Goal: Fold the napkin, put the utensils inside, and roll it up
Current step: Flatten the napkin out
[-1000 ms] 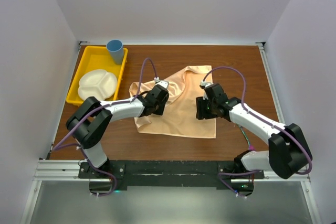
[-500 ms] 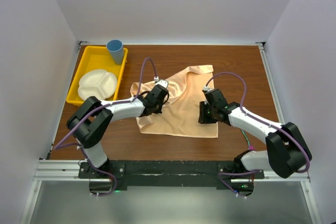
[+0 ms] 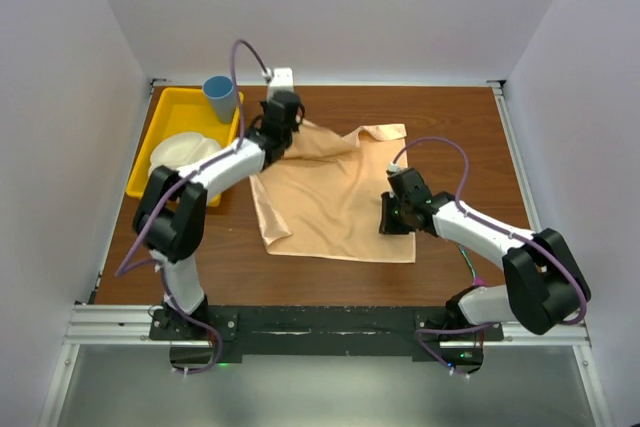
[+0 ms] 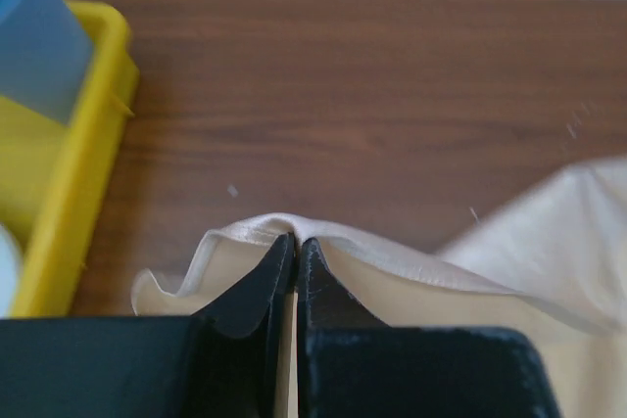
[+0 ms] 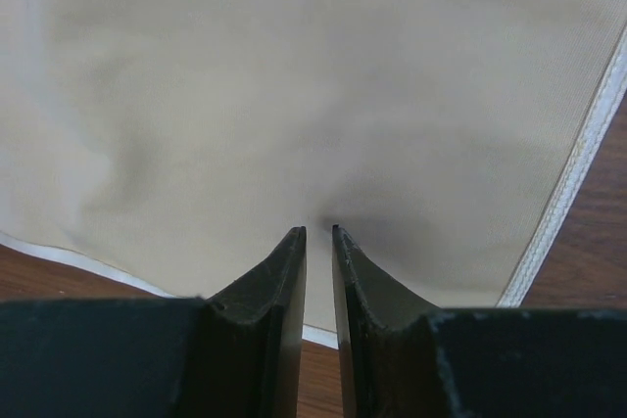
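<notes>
The peach-orange napkin (image 3: 335,197) lies spread over the middle of the brown table, with its far left corner lifted. My left gripper (image 3: 287,137) is at that corner, next to the tray. In the left wrist view it (image 4: 296,240) is shut on the napkin's hemmed edge (image 4: 441,286), which drapes over both fingertips. My right gripper (image 3: 388,215) rests on the napkin near its right side. In the right wrist view its tips (image 5: 318,230) press onto the cloth (image 5: 294,75), a narrow gap between them and a dark pucker just ahead. The utensils are out of view.
A yellow tray (image 3: 165,112) stands at the far left with a white divided plate (image 3: 180,152) in it and a blue cup (image 3: 220,97) at its far end. The tray wall (image 4: 88,144) and cup (image 4: 34,36) sit close on the left gripper's left. White walls enclose the table.
My left gripper has shut on the napkin's left part and carried it far and left toward the tray, spreading the cloth. My right gripper's jaws have narrowed over the napkin's right side.
</notes>
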### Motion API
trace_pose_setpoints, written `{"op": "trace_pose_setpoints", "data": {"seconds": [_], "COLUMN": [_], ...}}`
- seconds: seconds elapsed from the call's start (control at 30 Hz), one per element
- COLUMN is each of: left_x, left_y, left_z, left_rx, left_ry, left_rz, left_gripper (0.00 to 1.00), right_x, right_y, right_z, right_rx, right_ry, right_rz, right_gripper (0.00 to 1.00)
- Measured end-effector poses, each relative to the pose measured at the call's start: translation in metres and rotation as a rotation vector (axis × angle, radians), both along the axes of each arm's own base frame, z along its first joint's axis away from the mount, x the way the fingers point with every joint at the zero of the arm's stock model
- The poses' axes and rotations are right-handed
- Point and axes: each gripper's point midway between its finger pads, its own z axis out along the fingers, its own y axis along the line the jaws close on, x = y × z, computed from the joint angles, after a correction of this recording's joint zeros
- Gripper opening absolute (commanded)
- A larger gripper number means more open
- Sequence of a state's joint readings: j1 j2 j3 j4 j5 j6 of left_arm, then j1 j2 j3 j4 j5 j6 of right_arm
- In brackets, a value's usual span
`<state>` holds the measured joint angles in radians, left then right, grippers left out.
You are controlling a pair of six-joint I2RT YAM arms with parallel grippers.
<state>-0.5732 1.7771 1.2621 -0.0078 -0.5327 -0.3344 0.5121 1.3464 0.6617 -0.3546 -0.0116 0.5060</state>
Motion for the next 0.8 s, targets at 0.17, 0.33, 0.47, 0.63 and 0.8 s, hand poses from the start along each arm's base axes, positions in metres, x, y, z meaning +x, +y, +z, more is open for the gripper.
{"op": "trace_pose_setpoints", "data": {"seconds": [0.17,0.33,0.47,0.63,0.8], "left_x": [0.114,0.135,0.091,0.027,-0.058], "left_y": [0.051,0.05,0.034,0.01,-0.049], "left_z": [0.032,0.021,0.022,0.06,0.065], "left_rx": [0.026,0.097,0.072,-0.012,-0.045], "left_ry": [-0.139,-0.062,0.004,-0.018,-0.016], "left_rz": [0.161,0.095,-0.014,-0.146,-0.324], "left_gripper": [0.5,0.65,0.62,0.55,0.56], "right_x": [0.041,0.093,0.137,0.188,0.198], "right_y": [0.017,0.03,0.021,0.012,0.017], "right_z": [0.044,0.094,0.1,0.08,0.058], "right_rx": [0.032,0.061,0.045,-0.027,-0.067], "right_ry": [-0.109,-0.241,-0.264,-0.246,-0.201], "right_rz": [-0.013,-0.032,-0.07,-0.088,-0.051], "right_gripper": [0.32,0.44,0.59,0.6,0.6]}}
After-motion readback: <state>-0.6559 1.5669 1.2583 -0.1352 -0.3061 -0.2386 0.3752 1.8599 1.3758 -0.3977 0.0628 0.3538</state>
